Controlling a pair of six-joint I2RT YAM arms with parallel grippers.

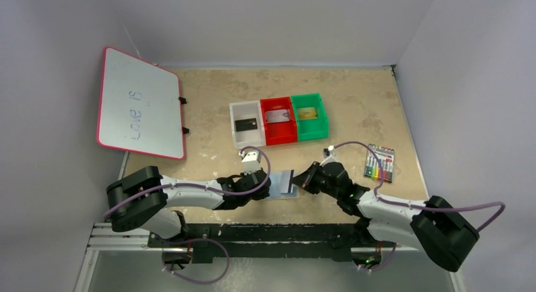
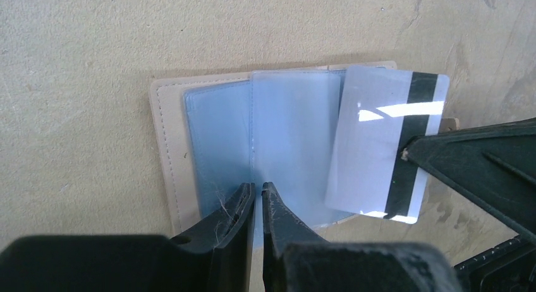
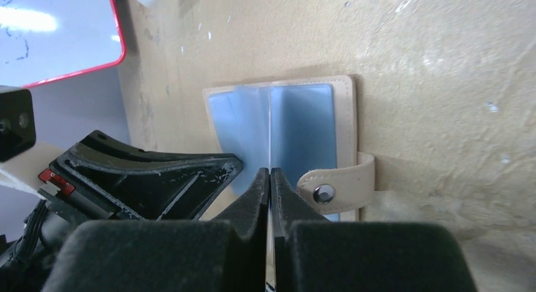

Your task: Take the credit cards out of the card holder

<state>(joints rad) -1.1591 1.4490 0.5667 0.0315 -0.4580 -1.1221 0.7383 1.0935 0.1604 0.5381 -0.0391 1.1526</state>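
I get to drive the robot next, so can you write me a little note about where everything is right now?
Left gripper: shut on the card holder, pinching its middle sleeve.
Right gripper: shut on the striped card, which is tilted over the holder's right side; cannot tell if it is fully free.
Done: black card in white bin, silvery card in red bin, gold card in green bin.
Left: pull the striped card clear. The holder's sleeves look empty otherwise.

Left hand, right hand, card holder between them.
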